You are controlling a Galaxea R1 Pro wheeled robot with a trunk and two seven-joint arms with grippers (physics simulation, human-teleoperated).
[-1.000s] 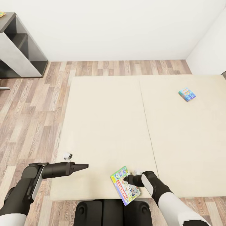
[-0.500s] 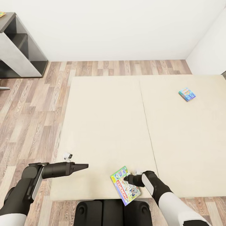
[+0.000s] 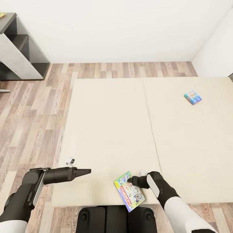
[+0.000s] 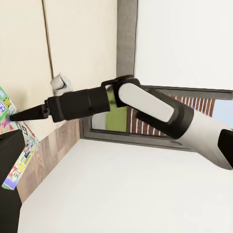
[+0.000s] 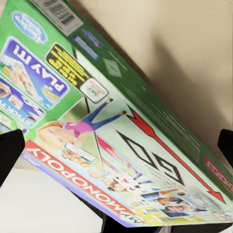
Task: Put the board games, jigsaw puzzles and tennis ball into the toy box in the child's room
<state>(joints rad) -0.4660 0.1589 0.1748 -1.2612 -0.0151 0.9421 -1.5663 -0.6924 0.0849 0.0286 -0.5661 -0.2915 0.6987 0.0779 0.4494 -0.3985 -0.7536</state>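
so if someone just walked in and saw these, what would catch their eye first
Probably the bright green Monopoly board game at the near edge of the beige bed, with the right gripper right over it. Next, a small blue board game lying alone far across the mattress. The left gripper hovers over the bed's near left part.

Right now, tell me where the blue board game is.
In the head view, the blue board game lies on the bed's far right mattress half, well beyond the right gripper.
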